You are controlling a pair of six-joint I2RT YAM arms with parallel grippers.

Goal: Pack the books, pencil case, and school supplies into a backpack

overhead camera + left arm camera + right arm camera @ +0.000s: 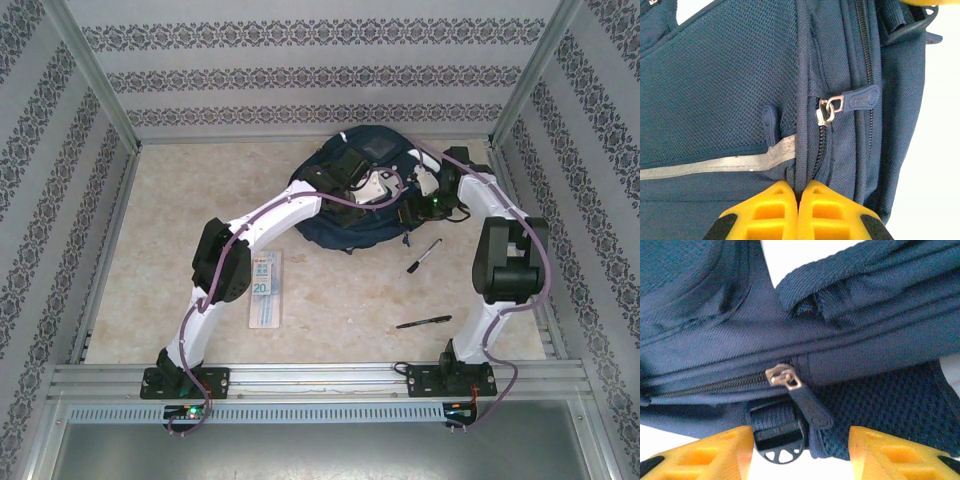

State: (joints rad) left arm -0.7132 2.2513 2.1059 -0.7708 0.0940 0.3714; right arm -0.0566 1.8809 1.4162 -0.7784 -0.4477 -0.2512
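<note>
Top external view: the backpack is the biggest thing on the table. It is dark navy fabric, lying flat and rumpled at the far middle, with pale patches showing near its top. Both arms reach over it.

In the left wrist view the pack's side panel is navy mesh crossed by a grey-white reflective stripe, with a corded seam running down it. The left gripper has its yellow fingers pressed together right where that seam ends. I cannot tell whether any fabric is caught between them.

In the right wrist view the right gripper stands wide, its fingers on either side of the pack's edge without touching it.

The pencil case, a long translucent whitish-blue box with a blue "20", lies on the near left of the backpack, well apart from it. A black marker lies just off the pack's near right edge, and a slim black pen lies nearer still.

A black buckle and a navy pull tab hang between the right fingers, below a metal zip slider.
</note>
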